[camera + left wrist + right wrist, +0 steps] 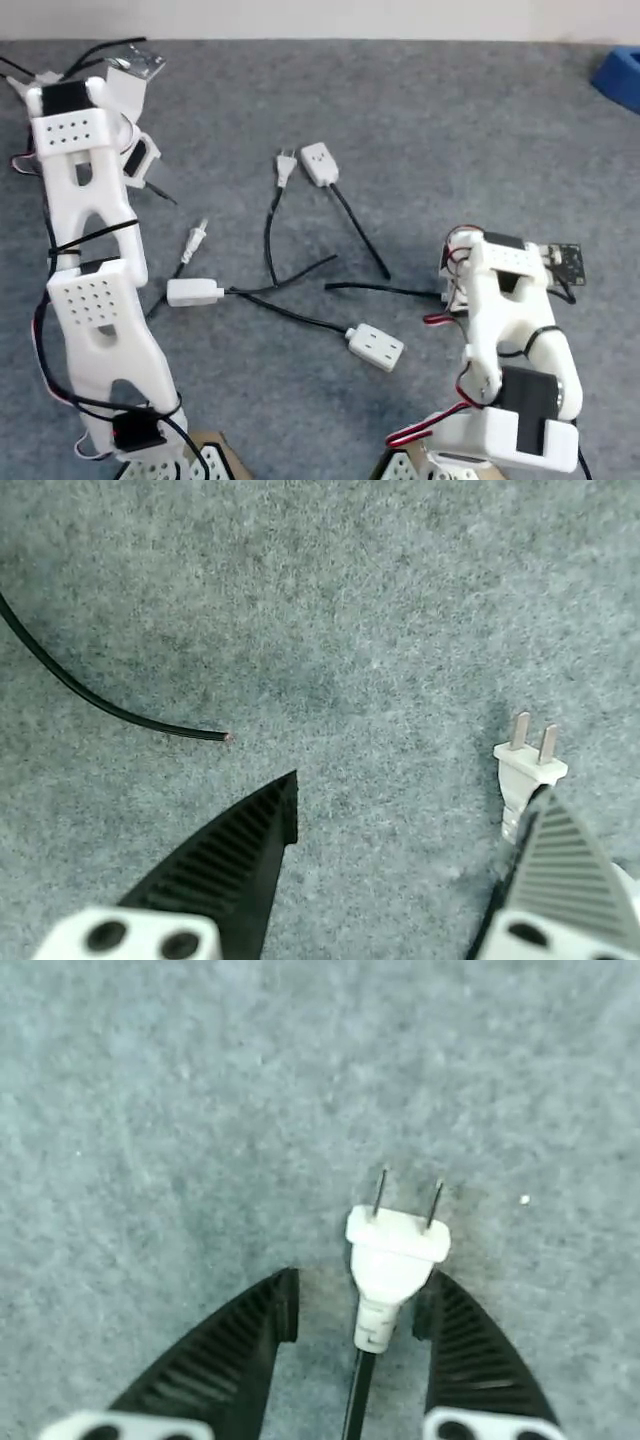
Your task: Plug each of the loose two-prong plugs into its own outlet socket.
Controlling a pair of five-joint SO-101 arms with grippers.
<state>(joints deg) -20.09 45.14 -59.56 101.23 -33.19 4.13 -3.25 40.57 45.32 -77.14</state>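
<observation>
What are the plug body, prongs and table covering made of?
Two-prong plug: white moulded plastic by the look, smooth with a slight sheen. Prongs: likely bare metal, thin and grey. Table covering: grey felt or low-pile carpet, with fuzzy matte fibres.

Table (450,120) is covered in grey felt-like cloth, fuzzy and matt. Plug (397,1245) is smooth white plastic with a slight sheen and has 2 bare metal prongs (380,1192). The other plug (525,770) looks the same, but its prongs are duller. Cords (355,225) are black with a smooth jacket, probably rubber or vinyl, hard to tell from here. Sockets (376,345) are glossy white plastic. Arms (95,310) are matt white plastic, a bit grainy. Right gripper (362,1280) fingers (235,1360) are black ribbed plastic, matt.
</observation>
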